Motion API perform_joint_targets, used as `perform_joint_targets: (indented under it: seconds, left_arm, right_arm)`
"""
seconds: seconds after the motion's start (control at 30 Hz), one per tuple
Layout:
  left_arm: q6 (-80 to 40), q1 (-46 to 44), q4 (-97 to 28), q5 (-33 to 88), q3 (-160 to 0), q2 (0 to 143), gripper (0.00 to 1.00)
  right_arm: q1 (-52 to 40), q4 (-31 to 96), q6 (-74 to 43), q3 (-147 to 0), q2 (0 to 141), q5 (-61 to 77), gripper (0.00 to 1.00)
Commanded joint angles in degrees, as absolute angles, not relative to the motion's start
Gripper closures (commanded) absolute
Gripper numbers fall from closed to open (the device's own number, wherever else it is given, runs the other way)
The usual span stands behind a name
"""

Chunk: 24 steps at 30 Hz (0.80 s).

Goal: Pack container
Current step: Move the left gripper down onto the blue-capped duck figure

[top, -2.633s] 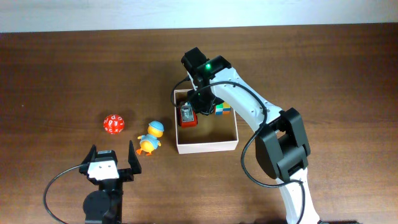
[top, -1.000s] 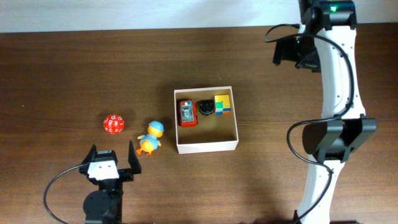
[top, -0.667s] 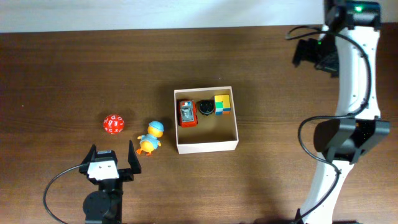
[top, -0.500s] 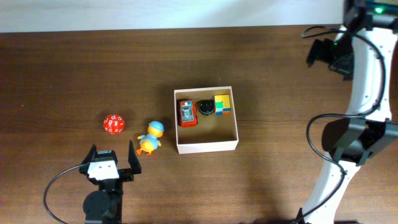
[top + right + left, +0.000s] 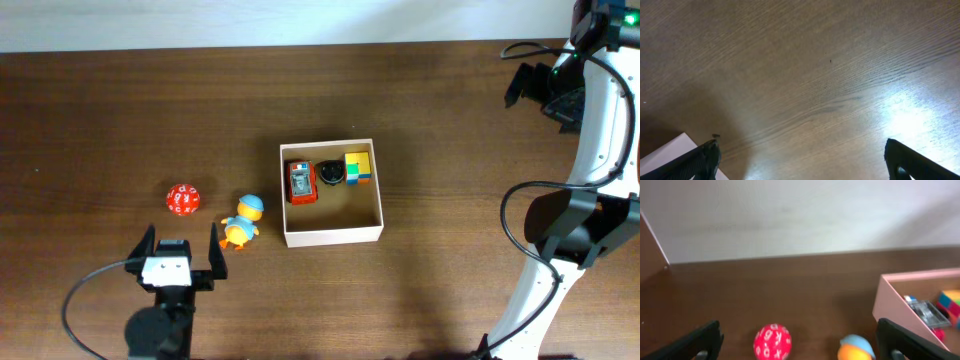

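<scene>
The container (image 5: 332,237), a shallow white-walled box with a tan inside, sits mid-table. It holds a red toy (image 5: 301,183), a black round piece (image 5: 330,173) and a coloured cube (image 5: 358,167). A red lettered ball (image 5: 183,199) and an orange duck with a blue cap (image 5: 241,221) lie left of the box. My left gripper (image 5: 181,240) stands open just in front of them, empty. In the left wrist view the ball (image 5: 772,341), the duck (image 5: 856,348) and the container's wall (image 5: 897,297) lie ahead of the open left gripper (image 5: 800,347). My right gripper (image 5: 541,92) hangs open and empty at the far right back.
The right wrist view shows bare wood between the right gripper's (image 5: 807,162) open fingers, and a white corner (image 5: 667,155) at the lower left that I cannot identify. The table's back edge meets a white wall (image 5: 300,20).
The right gripper, earlier over the black round piece inside the container, has swung away to the far right back corner. The left gripper has risen slightly. The toys have not moved.
</scene>
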<state>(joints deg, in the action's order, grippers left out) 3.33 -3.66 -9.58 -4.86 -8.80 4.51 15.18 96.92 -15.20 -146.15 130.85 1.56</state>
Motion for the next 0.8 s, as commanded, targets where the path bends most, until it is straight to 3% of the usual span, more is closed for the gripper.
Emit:
perform_joint_targets:
  seconds: [0.0, 0.4, 0.77]
  left_arm:
    - [6.0, -3.3, -12.8, -2.3, -19.2, 12.9, 0.01]
    - [5.9, -3.3, -35.7, 9.2, -57.0, 60.8, 0.01]
    - [5.3, -3.3, -40.6, 12.9, -59.3, 81.5, 0.01]
  right_arm:
    - [15.1, 97.1, -15.5, -146.4, 130.9, 1.9, 0.01]
    - [15.1, 97.1, -15.5, -146.4, 130.9, 1.9, 0.01]
    - [15.1, 97.1, -15.5, -146.4, 130.9, 1.9, 0.01]
